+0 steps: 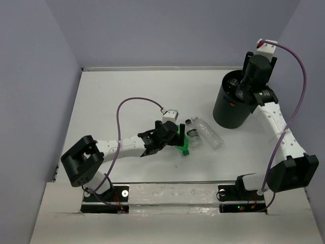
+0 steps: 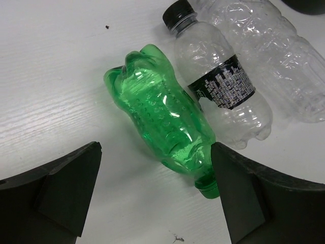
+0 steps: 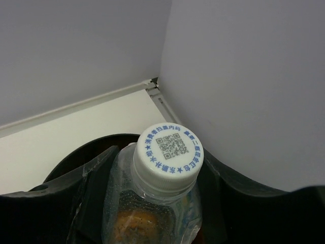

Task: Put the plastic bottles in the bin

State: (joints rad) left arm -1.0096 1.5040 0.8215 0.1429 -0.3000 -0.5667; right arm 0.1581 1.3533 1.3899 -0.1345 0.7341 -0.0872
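Observation:
A green bottle point(image 2: 162, 117) lies on its side on the white table, also seen from above point(image 1: 184, 144). My left gripper point(image 2: 156, 152) is open above it, and the right finger point(image 2: 238, 193) hides part of its neck. A clear bottle with a dark cap and dark label point(image 2: 218, 76) and a plain clear bottle point(image 2: 274, 51) lie just beyond it, side by side point(image 1: 192, 133) point(image 1: 209, 133). My right gripper point(image 3: 160, 162) is shut on a clear bottle with a white cap point(image 3: 167, 152), held upright over the black bin point(image 3: 81, 157) point(image 1: 229, 107). Something orange shows through that bottle.
The bin stands at the back right, close to the right wall point(image 3: 244, 76). Grey walls enclose the table on the left, back and right. The right arm point(image 1: 277, 122) arches over the table's right side.

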